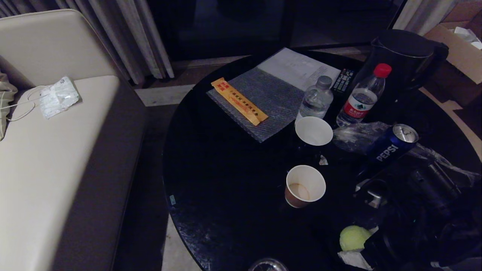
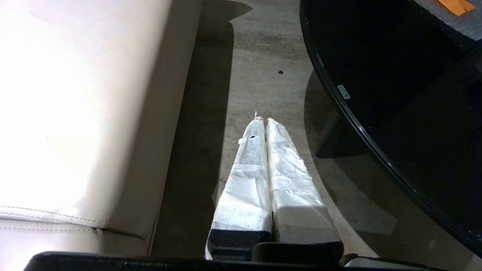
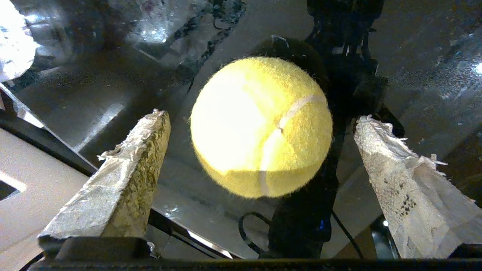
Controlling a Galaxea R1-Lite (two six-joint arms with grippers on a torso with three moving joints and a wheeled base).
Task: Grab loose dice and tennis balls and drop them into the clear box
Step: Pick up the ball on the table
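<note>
One tennis ball [image 1: 353, 237] in sight: fuzzy, yellow-green, with a pale curved seam [image 3: 286, 116] across the felt. Resting on the glossy black tabletop near its front edge, at about five o'clock from the table's middle. Whole, round, clean, lit brightly on one side.

A round black tabletop [image 1: 226, 195] carries two paper cups [image 1: 305, 185], two water bottles [image 1: 362, 96], an upright Pepsi can [image 1: 393, 145], a black kettle [image 1: 404, 56], a remote [image 1: 343, 79], and an orange packet [image 1: 238, 100] lying on a grey mat [image 1: 269, 105]. A beige sofa [image 1: 49, 158] stands to the left.
</note>
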